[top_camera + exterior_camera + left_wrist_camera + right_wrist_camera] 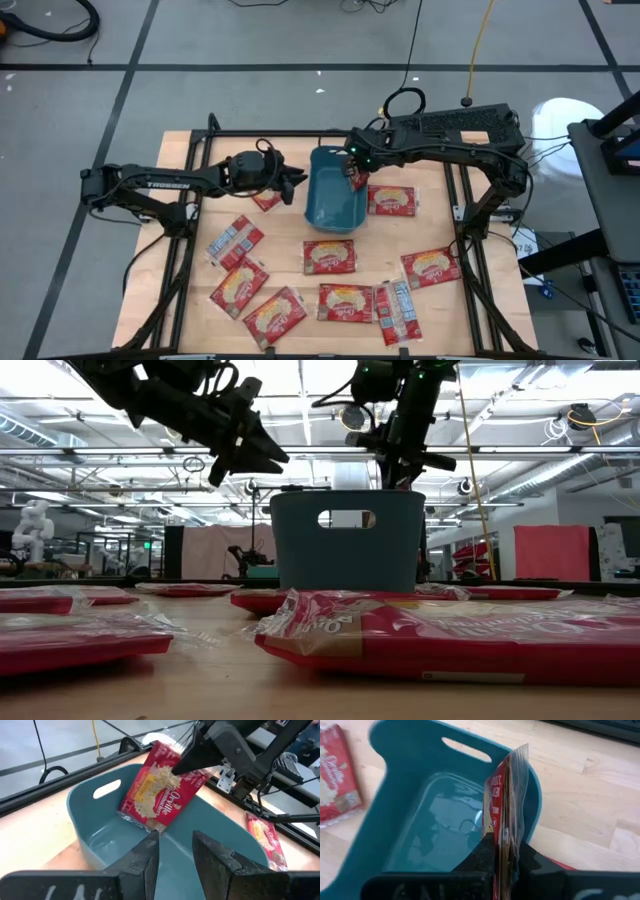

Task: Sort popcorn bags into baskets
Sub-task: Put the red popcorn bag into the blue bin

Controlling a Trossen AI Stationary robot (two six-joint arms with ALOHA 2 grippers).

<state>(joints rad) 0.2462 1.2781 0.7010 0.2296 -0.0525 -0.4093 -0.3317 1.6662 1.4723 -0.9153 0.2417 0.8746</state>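
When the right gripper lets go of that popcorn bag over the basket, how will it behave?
The popcorn bag hangs pinched by one edge in the right gripper without folding, so it is probably fairly stiff and light. Its glossy wrap looks slippery; it should slide down into the teal basket.

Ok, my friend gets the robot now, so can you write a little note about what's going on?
Right tool: shut on a popcorn bag, held over the teal basket, not dropped yet.
Left tool: empty, fingers a little apart, hovering by the basket's left side.
Basket: nothing lies inside yet.
Other bags: about ten lie on the table, most in front of the basket, one to its right.
Done: one bag picked up and brought over.
Left: let it go into the basket, then sort the rest.
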